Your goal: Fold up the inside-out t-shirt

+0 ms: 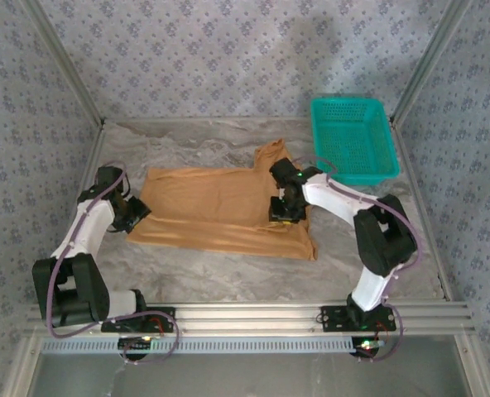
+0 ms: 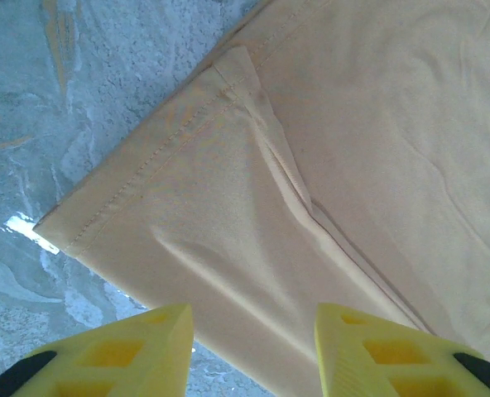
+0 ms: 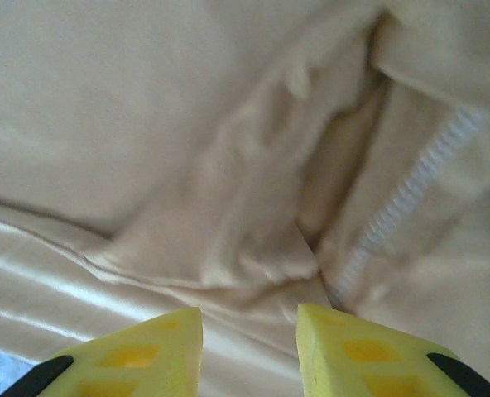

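The inside-out t-shirt (image 1: 220, 207) lies in the middle of the gray table (image 1: 228, 273). It is tan-orange and spread out mostly flat, wider than it is tall. One bit of it sticks up toward 12 o'clock, and the teal basket (image 1: 353, 136) sits just past that, at about 2 o'clock from the shirt.

The left claw (image 1: 133, 213) is at the shirt's 9 o'clock edge. From up close, its yellow fingers (image 2: 121, 351) are a fair way apart and hold nothing. Under them I see a corner of the shirt with a stitched hem (image 2: 129, 186) and a long raised wrinkle.

The right claw (image 1: 285, 208) is over the shirt's 3 o'clock side. Its fingers (image 3: 146, 347) are a little apart with nothing between them. The cloth there is bunched up, with a white zigzag seam (image 3: 410, 190) showing.
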You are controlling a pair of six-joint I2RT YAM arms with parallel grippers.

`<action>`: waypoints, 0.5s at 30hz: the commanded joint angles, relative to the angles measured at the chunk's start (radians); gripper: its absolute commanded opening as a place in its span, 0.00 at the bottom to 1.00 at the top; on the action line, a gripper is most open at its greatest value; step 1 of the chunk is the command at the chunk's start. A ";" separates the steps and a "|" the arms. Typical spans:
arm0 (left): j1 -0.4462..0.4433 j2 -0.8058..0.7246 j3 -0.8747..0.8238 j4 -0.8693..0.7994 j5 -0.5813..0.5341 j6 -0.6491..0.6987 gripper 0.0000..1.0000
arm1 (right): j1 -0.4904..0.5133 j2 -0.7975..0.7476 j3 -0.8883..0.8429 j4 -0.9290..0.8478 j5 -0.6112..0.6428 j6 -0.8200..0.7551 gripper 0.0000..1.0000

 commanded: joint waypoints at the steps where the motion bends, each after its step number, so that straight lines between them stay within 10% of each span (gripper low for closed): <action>1: -0.006 0.005 -0.015 -0.009 -0.011 0.003 0.42 | 0.007 0.047 0.038 -0.019 0.036 -0.025 0.37; 15: -0.007 -0.001 -0.015 -0.007 -0.003 -0.002 0.42 | 0.015 0.103 0.039 -0.002 0.024 -0.036 0.50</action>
